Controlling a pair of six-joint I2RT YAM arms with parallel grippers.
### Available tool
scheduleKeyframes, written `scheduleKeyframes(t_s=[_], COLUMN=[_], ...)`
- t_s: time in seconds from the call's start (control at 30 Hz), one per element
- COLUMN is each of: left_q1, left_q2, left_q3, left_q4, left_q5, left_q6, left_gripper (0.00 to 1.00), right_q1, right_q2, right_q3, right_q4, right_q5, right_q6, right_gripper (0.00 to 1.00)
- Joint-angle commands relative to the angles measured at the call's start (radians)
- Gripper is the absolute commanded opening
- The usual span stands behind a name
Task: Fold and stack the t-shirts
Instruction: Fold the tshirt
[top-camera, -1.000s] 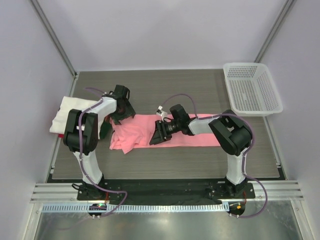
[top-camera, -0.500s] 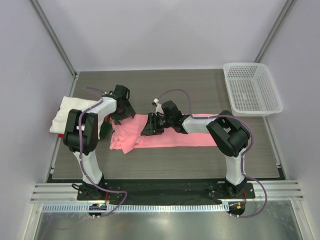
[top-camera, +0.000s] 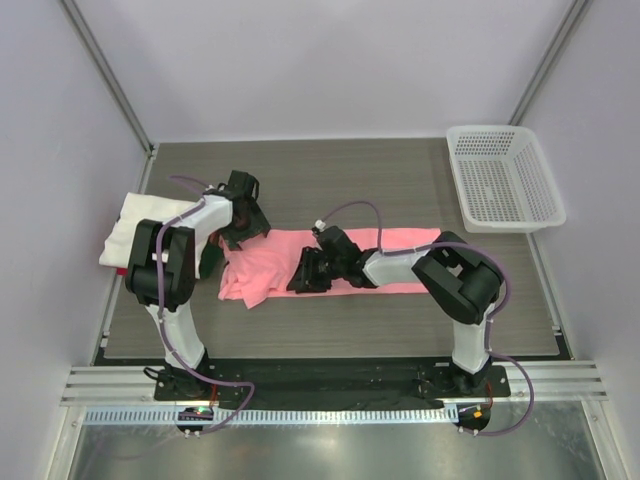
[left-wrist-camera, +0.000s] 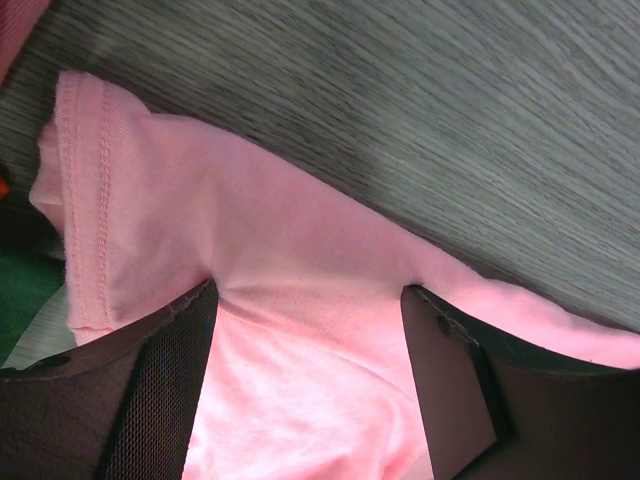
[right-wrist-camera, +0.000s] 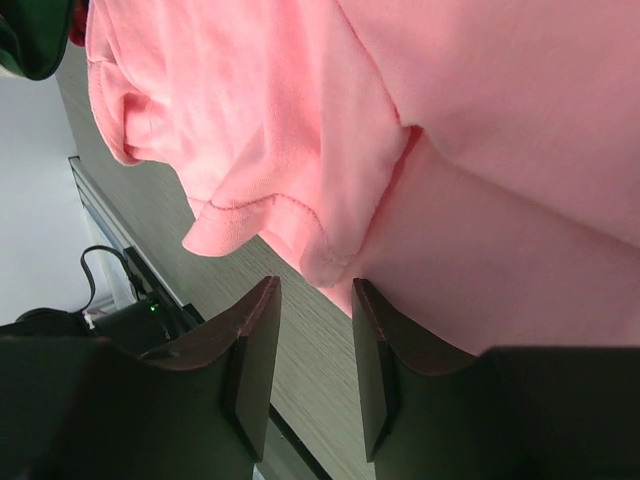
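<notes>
Grey wood-grain table (top-camera: 350, 180) fills the work area, both arms reaching in from the near edge. Salmon-pink t-shirt (top-camera: 262, 270) lies flat across the middle of the table as a long left-to-right strip. Its right part is smooth and its left end is bunched into loose folds. White mesh basket (top-camera: 500, 128) sits at the far right corner, well apart from the shirt. White t-shirt (top-camera: 135, 225) lies folded at the left table edge, partly under the left arm and near the pink one's left end; touching or not, cannot tell.

Left gripper (top-camera: 240, 232) is down at the far-left corner of the pink t-shirt. In the wrist view the left gripper (left-wrist-camera: 308, 292) has its jaws spread wide, with pink cloth lying across the gap between the two fingers (left-wrist-camera: 160, 390). A stitched sleeve hem (left-wrist-camera: 85, 200) is off to one side and bare table lies beyond. The cloth is not pinched.

Right gripper (top-camera: 303, 275) is low over the near edge of the pink t-shirt, just right of the bunched part. In the wrist view the right gripper (right-wrist-camera: 315, 290) has jaws set to a narrow gap with table grain showing through it. A folded hem edge (right-wrist-camera: 325, 265) sits right at the fingertips (right-wrist-camera: 258, 340), with no cloth visibly clamped.

Small dark green patch (top-camera: 210, 262) shows beside the left arm; what it is, cannot tell.
</notes>
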Motion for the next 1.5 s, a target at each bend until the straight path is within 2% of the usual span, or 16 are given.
scheduleKeyframes(t_s=[0.0,0.13,0.27,0.3,0.37,0.53,0.83,0.9,1.0,1.03,1.07,1.2,1.3,1.4,1.47], left_q1=[0.005,0.007,0.007,0.007,0.008,0.007,0.007,0.005,0.004,0.002,-0.002,-0.045,-0.074,-0.088,-0.093], left_q2=[-0.034,-0.037,-0.040,-0.043,-0.045,-0.051,-0.083,-0.088,-0.091,-0.103,-0.112,-0.218,-0.325,-0.429,-0.466], left_q3=[-0.017,-0.020,-0.020,-0.020,-0.022,-0.023,-0.031,-0.031,-0.031,-0.033,-0.034,-0.063,-0.117,-0.200,-0.266], left_q4=[0.001,0.001,0.002,0.001,0.001,-0.004,-0.013,-0.012,-0.012,-0.012,-0.013,-0.012,-0.012,-0.013,-0.012], left_q5=[-0.009,-0.015,-0.022,-0.025,-0.029,-0.052,-0.095,-0.095,-0.096,-0.096,-0.098,-0.116,-0.119,-0.110,-0.088], left_q6=[0.004,0.006,0.010,0.011,0.014,0.015,0.024,0.029,0.030,0.032,0.038,0.046,0.031,0.004,-0.029], left_gripper=[0.75,0.75,0.75,0.75,0.75,0.75,0.75,0.75,0.75,0.75,0.75,0.78,0.79,0.80,0.79], right_q1=[0.015,0.017,0.017,0.017,0.015,0.006,-0.003,-0.012,-0.017,-0.018,-0.020,-0.069,-0.129,-0.257,-0.326], right_q2=[0.023,0.018,-0.003,-0.012,-0.051,-0.097,-0.156,-0.181,-0.201,-0.224,-0.241,-0.339,-0.446,-0.555,-0.639], right_q3=[0.035,0.035,0.029,0.018,0.003,-0.017,-0.028,-0.035,-0.038,-0.043,-0.051,-0.065,-0.097,-0.137,-0.173], right_q4=[0.012,0.001,-0.025,-0.031,-0.054,-0.125,-0.207,-0.217,-0.251,-0.264,-0.272,-0.416,-0.538,-0.670,-0.720], right_q5=[0.057,0.086,0.106,0.106,0.110,0.121,0.181,0.182,0.182,0.196,0.201,0.293,0.409,0.521,0.593], right_q6=[0.051,0.064,0.064,0.062,0.055,0.018,-0.021,-0.036,-0.057,-0.060,-0.068,-0.155,-0.195,-0.217,-0.226], right_gripper=[0.40,0.31,0.15,0.07,0.01,0.02,0.16,0.22,0.46,0.52,0.53,0.52,0.44,0.36,0.26])
